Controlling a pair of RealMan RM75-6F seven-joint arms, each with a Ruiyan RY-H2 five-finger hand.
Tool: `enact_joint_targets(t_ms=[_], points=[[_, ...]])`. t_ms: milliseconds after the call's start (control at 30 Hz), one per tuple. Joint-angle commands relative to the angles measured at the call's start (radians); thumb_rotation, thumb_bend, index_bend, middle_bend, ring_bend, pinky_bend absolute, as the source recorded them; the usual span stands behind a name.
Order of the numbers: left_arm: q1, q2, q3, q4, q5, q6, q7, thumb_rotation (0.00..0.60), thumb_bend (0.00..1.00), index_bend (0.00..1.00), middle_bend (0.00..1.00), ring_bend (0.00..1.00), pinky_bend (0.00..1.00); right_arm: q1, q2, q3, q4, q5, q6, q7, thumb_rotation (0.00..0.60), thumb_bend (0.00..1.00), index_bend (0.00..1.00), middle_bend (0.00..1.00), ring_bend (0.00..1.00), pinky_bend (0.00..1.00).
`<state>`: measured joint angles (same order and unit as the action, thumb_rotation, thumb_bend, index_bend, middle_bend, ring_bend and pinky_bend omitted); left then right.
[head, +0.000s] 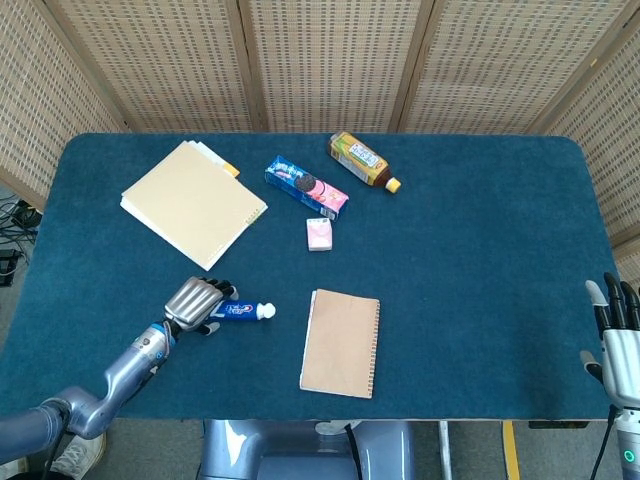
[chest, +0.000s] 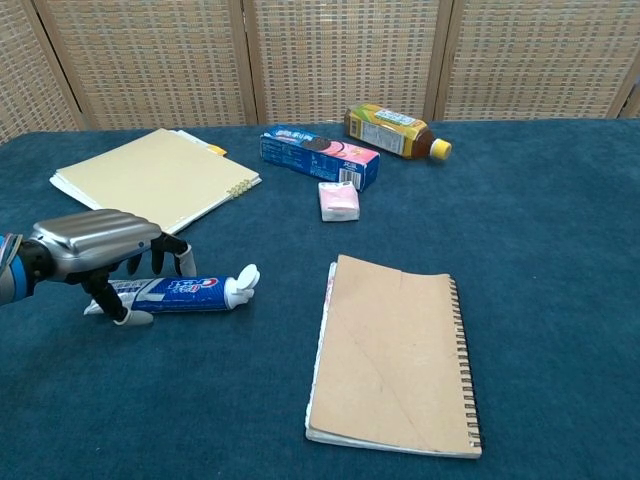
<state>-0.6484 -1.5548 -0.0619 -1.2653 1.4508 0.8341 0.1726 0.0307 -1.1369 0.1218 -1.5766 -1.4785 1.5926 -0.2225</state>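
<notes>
In the head view, the left hand (head: 196, 302) sits over the flat end of a blue-and-white toothpaste tube (head: 240, 311), fingers curled down on both sides of the tube; whether they actually clamp it cannot be told from above. The tube lies on the blue counter (head: 470, 240) near its front-left part, white cap pointing toward a brown spiral notebook (head: 341, 343) just beside it. Farther back lie a cream binder (head: 193, 203), a blue cookie box (head: 306, 187), a small pink packet (head: 318, 234) and a tea bottle (head: 362, 161) on its side. The right hand (head: 619, 340) stands at the counter's far right edge, well apart from everything, fingers straight and spread, holding nothing.

In the chest view, the left hand (chest: 98, 246) arches over the tube's tail (its palm hovering above), fingers (chest: 186, 262) resting behind the toothpaste tube (chest: 180, 294) and the thumb planted on the counter (chest: 560, 220) in front of it. The fingers straddle the tube loosely, not pressed tight. The spiral notebook (chest: 392, 354) lies to the right, the binder (chest: 152, 175) behind. The right hand is out of this view.
</notes>
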Motion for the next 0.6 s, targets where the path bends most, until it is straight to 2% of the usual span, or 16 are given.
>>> enact_joint_targets(t_ms=[33, 100, 233, 433, 600], points=[[-0.002, -0.004, 0.004, 0.004, -0.008, 0.0, 0.004, 0.6, 0.26, 0.4, 0.37, 0.41, 0.5, 0.0, 0.0, 0.0, -0.001, 0.002, -0.002, 0.004, 0.6, 0.0, 0.0, 0.0, 0.0, 0.0], [-0.002, -0.006, 0.004, 0.003, -0.017, -0.005, 0.0, 0.6, 0.28, 0.45, 0.42, 0.44, 0.52, 0.0, 0.001, 0.001, -0.003, 0.004, -0.003, 0.01, 0.6, 0.0, 0.0, 0.0, 0.0, 0.0], [0.0, -0.011, 0.005, 0.008, -0.026, 0.006, 0.001, 0.6, 0.4, 0.55, 0.51, 0.51, 0.57, 0.0, 0.002, 0.002, -0.004, 0.006, -0.002, 0.014, 0.6, 0.0, 0.0, 0.0, 0.0, 0.0], [0.006, -0.005, 0.009, 0.001, -0.031, 0.025, -0.013, 0.6, 0.49, 0.59, 0.53, 0.52, 0.58, 0.0, 0.002, 0.001, -0.006, 0.006, -0.004, 0.014, 0.6, 0.0, 0.0, 0.0, 0.0, 0.0], [0.013, 0.01, 0.005, -0.007, -0.01, 0.07, -0.067, 0.6, 0.5, 0.62, 0.56, 0.54, 0.58, 0.002, 0.001, -0.002, -0.006, 0.008, -0.009, 0.014, 0.6, 0.0, 0.0, 0.0, 0.0, 0.0]])
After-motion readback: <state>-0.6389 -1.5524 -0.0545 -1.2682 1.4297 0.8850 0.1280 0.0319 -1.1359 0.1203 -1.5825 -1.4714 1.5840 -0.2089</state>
